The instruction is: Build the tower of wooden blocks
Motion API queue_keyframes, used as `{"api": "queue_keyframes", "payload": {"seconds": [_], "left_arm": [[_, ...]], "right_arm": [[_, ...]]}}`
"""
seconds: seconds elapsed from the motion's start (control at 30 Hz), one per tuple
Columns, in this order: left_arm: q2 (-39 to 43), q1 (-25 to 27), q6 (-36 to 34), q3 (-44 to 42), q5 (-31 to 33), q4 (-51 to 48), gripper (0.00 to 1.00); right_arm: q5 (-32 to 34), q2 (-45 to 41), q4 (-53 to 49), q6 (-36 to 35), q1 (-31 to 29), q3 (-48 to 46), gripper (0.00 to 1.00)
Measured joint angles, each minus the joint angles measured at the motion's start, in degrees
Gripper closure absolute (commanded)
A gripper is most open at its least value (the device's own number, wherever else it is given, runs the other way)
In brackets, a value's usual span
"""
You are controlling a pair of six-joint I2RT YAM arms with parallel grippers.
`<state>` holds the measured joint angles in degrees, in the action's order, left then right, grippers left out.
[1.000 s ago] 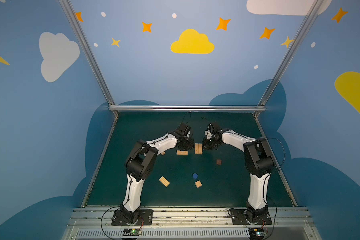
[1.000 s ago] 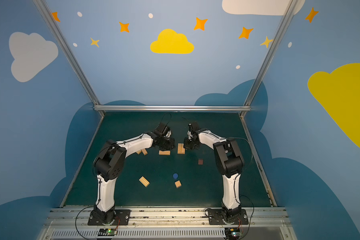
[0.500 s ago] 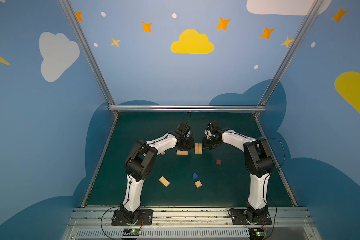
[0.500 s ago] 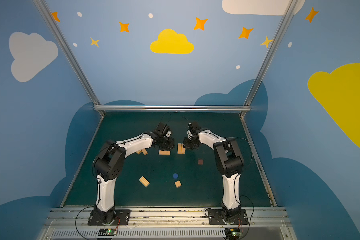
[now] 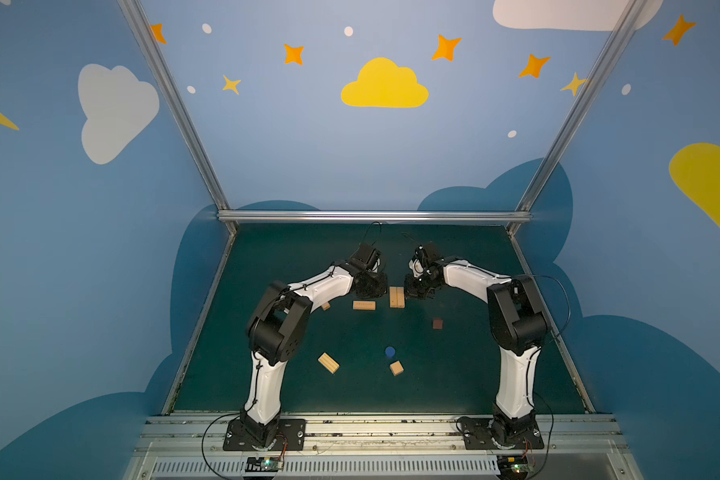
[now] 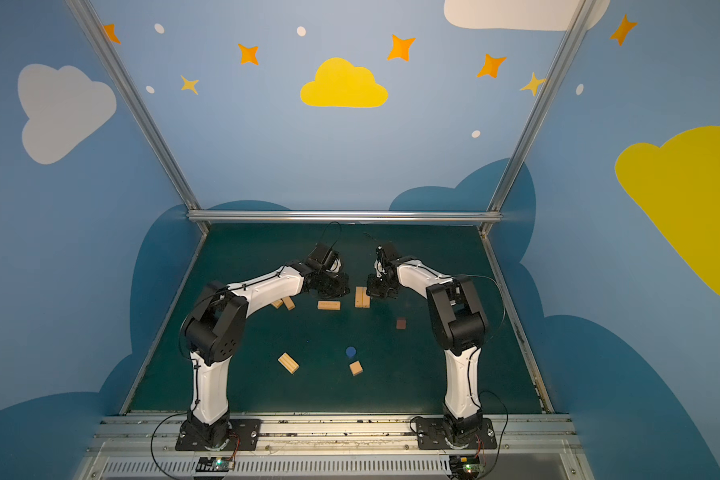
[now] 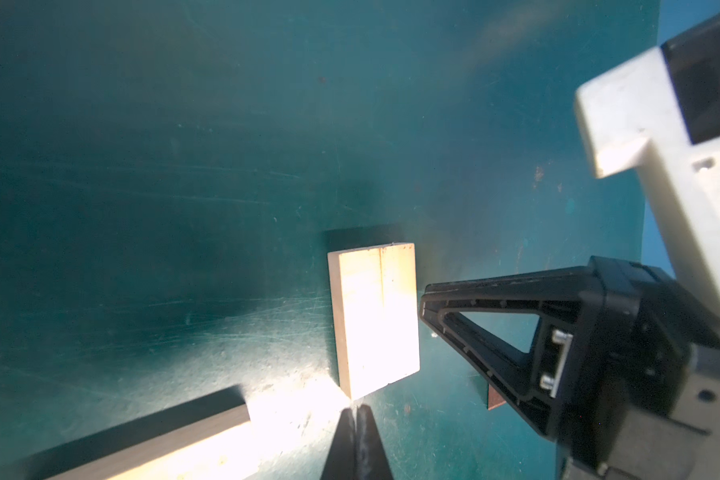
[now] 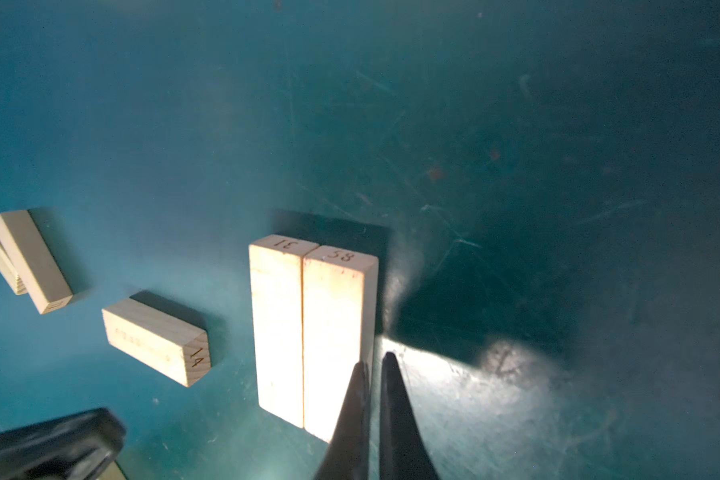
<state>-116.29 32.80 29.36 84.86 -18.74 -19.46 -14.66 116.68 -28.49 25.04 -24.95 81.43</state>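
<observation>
No wood block tower is in view; the wood blocks lie flat on the green mat [image 5: 466, 374]. Two tan bars [image 5: 396, 297] [image 6: 361, 297] lie side by side between my grippers. My left gripper [image 7: 356, 409] is shut and empty, its tip at a corner of this pair [image 7: 375, 316]. My right gripper [image 8: 375, 359] is shut and empty, its tip against the pair's [image 8: 312, 328] long side. A single bar [image 5: 363, 305] [image 8: 156, 340] lies just left of the pair. In both top views the left gripper [image 5: 375, 291] and right gripper [image 5: 412, 293] flank the pair.
Two touching bars [image 6: 283, 302] [image 8: 26, 262] lie under the left forearm. A dark reddish-brown cube [image 5: 437, 323] sits right of centre. Nearer the front are a blue round piece [image 5: 389, 351], a tan cube [image 5: 396, 368] and another bar [image 5: 328, 363]. Blue walls enclose the mat.
</observation>
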Motion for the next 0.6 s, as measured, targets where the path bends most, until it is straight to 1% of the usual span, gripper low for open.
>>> {"api": "queue_keyframes", "payload": {"seconds": [0.4, 0.6], "left_arm": [[0.28, 0.0, 0.02, 0.0, 0.0, -0.04, 0.94], [3.58, 0.0, -0.15, -0.02, 0.15, -0.81, 0.94]], "right_arm": [[0.04, 0.0, -0.13, 0.02, 0.0, 0.02, 1.0], [0.74, -0.39, -1.33, 0.0, -0.02, 0.11, 1.0]]}}
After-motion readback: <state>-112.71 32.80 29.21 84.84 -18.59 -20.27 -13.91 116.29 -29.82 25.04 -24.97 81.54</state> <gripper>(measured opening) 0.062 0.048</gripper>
